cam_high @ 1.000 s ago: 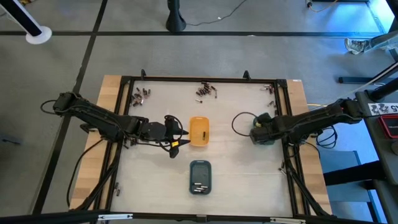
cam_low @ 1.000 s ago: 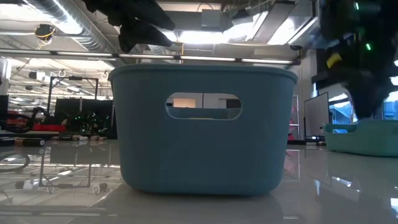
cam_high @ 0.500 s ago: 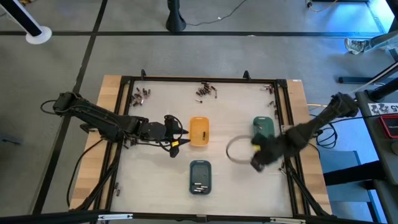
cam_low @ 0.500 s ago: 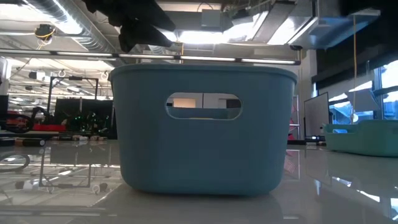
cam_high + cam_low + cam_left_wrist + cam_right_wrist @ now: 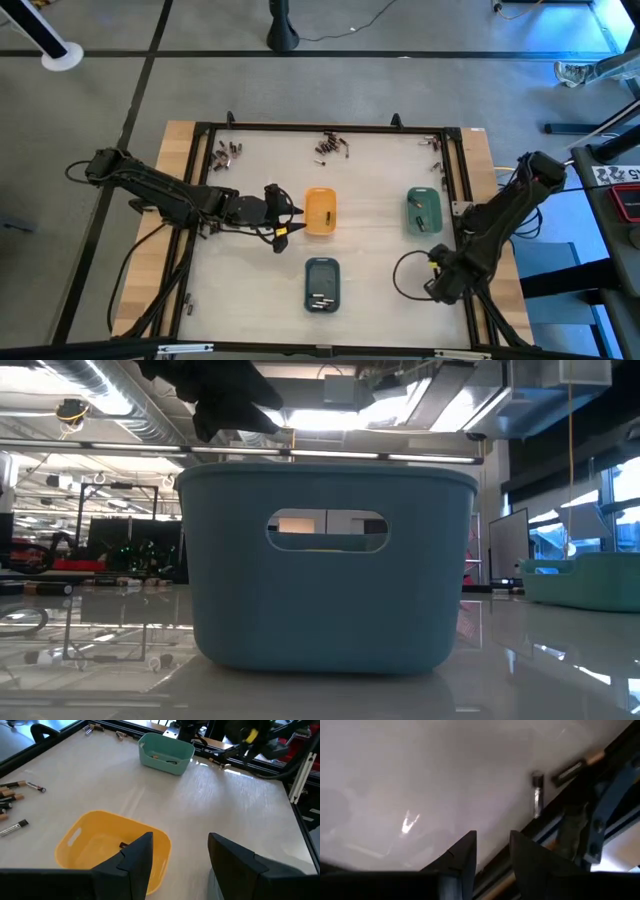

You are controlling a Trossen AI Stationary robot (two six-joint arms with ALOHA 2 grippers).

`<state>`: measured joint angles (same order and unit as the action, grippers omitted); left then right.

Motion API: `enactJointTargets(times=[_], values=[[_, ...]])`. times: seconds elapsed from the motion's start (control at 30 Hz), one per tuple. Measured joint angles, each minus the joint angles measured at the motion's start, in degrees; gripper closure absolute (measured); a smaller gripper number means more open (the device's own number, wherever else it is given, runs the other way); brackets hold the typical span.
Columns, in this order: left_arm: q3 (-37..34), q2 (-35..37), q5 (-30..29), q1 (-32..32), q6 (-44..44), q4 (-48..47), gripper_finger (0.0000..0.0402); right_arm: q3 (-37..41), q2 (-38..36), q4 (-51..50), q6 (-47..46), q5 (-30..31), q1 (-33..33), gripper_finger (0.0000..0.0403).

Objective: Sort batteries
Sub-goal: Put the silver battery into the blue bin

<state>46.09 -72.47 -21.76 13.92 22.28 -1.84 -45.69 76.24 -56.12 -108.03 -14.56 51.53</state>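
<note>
Battery (image 5: 537,795) just beyond right tool (image 5: 492,851)

A pale table (image 5: 370,270) carries an orange tray (image 5: 319,211) at centre, a slate-blue tray (image 5: 321,283) below it, a green tray (image 5: 423,210) at right, and batteries (image 5: 331,146) scattered along the upper edge, possibly more at the corners.

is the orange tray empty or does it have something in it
Not empty. The left wrist view shows one small dark battery lying on the floor of the orange tray; the rest of it looks bare.
</note>
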Motion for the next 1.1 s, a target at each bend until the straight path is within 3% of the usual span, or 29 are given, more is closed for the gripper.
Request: enactJointTargets(times=[0.97, 1.1], values=[[0.0, 0.0, -0.5, -0.1, 2.5, 1.0, 0.0221, 15.9, -0.4, 12.7, 0.6, -3.2, -0.2, 0.0287], [0.0, 0.0, -0.8, -0.1, 2.5, 1.0, 0.0221, 16.0, -0.3, 13.6, 0.7, -3.1, -0.2, 0.0311]])
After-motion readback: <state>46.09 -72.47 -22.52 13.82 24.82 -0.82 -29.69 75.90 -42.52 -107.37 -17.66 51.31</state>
